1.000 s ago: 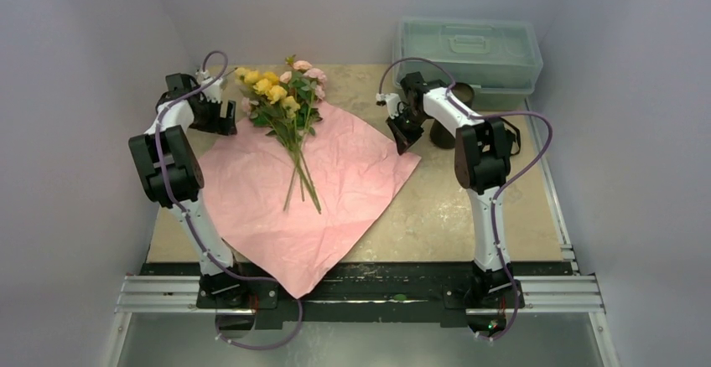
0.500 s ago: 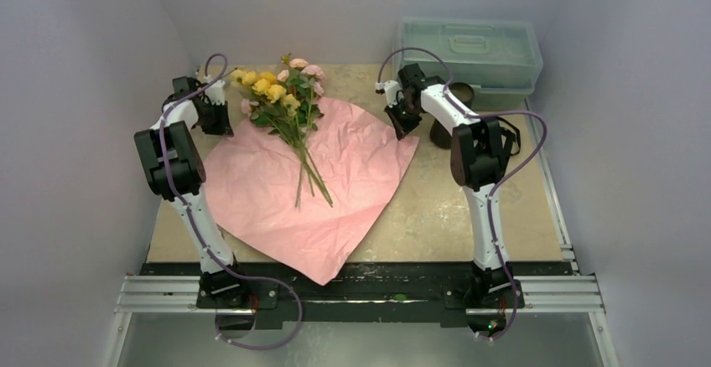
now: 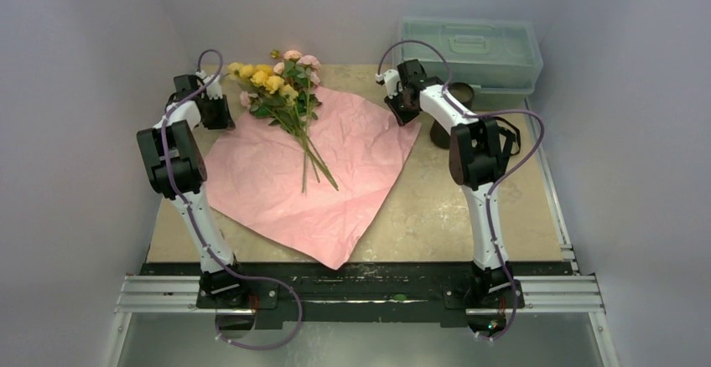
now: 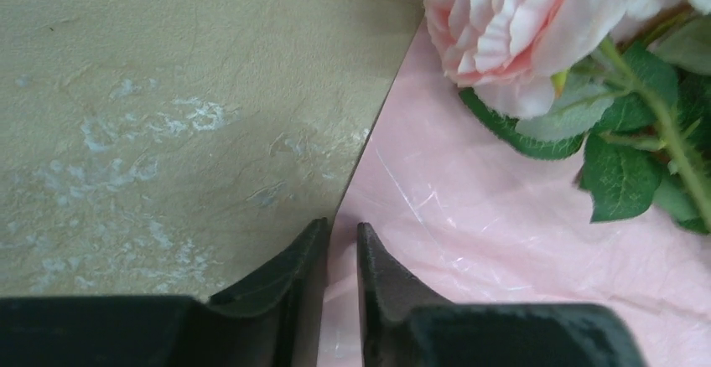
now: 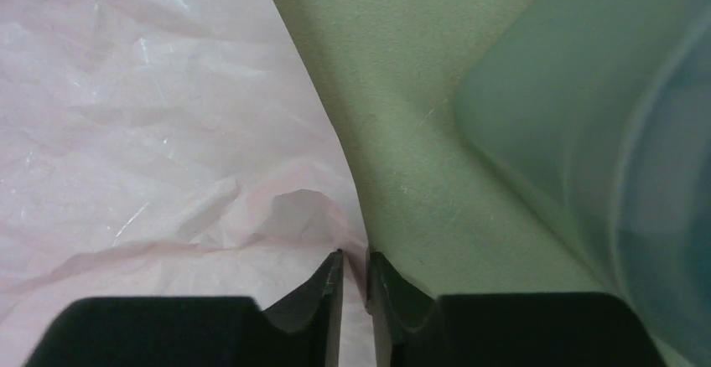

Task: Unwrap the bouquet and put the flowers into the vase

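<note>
Top external, nearest first: shows the pink wrapping paper [image 3: 277, 191] spread open on the tabletop [image 3: 469, 208]. Puts its front corner just short of the near edge, where a second ago it hung over the rail. Reads the whole sheet as dragged back and turned a little.

Finds the flowers [image 3: 285, 99] lying loose on the sheet, stems pointing near-right and blooms over the far-left corner. Sets them farther back than a second ago.

Places the left end effector [image 3: 218, 114] at the sheet's left corner and the right end effector [image 3: 402, 109] at its right corner, the right one farther from its base than before.

Beyond the right arm, shows the dark vase [image 3: 441, 136] upright, partly hidden and well apart from the flowers. Behind it, shows the translucent lidded box [image 3: 469, 49].

Left wrist: catches the fingertips drawn almost together, starting to open at the paper's edge, with a peach-pink rose [image 4: 520, 23] beyond.

Right wrist: catches a narrow pinch, on a puckered fold of paper beside bare tabletop, with the box to the right.
</note>
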You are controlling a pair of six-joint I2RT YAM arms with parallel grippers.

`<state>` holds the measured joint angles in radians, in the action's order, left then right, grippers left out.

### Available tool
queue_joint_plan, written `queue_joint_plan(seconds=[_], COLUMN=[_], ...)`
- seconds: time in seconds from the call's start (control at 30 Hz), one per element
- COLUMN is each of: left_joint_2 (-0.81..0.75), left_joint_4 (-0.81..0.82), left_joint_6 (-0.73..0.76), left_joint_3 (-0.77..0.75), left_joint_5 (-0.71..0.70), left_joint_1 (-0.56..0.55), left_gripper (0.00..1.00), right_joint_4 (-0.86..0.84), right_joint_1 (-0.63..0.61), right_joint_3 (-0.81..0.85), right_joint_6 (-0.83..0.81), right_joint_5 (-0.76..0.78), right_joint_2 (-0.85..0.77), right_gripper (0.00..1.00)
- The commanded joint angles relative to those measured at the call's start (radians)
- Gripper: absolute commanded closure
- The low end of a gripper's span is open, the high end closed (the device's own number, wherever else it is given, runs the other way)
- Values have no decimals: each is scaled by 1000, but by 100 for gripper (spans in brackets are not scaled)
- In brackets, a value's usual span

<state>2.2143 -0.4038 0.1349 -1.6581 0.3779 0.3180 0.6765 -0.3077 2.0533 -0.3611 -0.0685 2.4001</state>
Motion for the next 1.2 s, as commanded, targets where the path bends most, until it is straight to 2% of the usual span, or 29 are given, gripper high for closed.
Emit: queue_joint_plan(seconds=[0.0, 0.1, 0.13, 0.17, 0.27, 0.37, 0.5, 0.7, 0.8, 1.0, 1.17], left_joint_2=[-62, -173, -212, -246, -352, -442, -483, -340, -259, -130, -50], left_joint_4=[67, 109, 114, 114, 95, 71, 36, -5, 0, 14, -3], left_joint_6=[-47, -61, -59, -53, -32, 7, -10, -162, -228, -357, -368], left_joint_3=[18, 81, 96, 111, 139, 159, 132, -18, -73, -164, -223], left_joint_5=[-34, -40, -43, -44, -30, -12, 0, -45, -67, -275, -437], left_joint_1=[-2, -1, -1, -3, -17, -72, -208, -425, -482, -542, -576], left_gripper=[70, 49, 44, 42, 41, 40, 38, 40, 41, 48, 53], right_joint_4=[-22, -50, -61, -67, -72, -77, -89, -89, -79, -67, -65], right_joint_1=[1, 0, -1, -2, -7, -8, -10, -13, -14, -14, -14], right_joint_3=[34, -19, -38, -51, -73, -88, -107, -114, -115, -159, -205], right_joint_6=[-1, -1, -1, 0, 8, 25, 55, 100, 113, 108, 98], right_joint_5=[2, -35, -50, -71, -125, -182, -241, -289, -300, -287, -281], right_joint_2=[-21, -86, -110, -131, -189, -241, -297, -346, -373, -433, -472], right_gripper=[69, 34, 27, 22, 15, 10, 8, 7, 7, 7, 7])
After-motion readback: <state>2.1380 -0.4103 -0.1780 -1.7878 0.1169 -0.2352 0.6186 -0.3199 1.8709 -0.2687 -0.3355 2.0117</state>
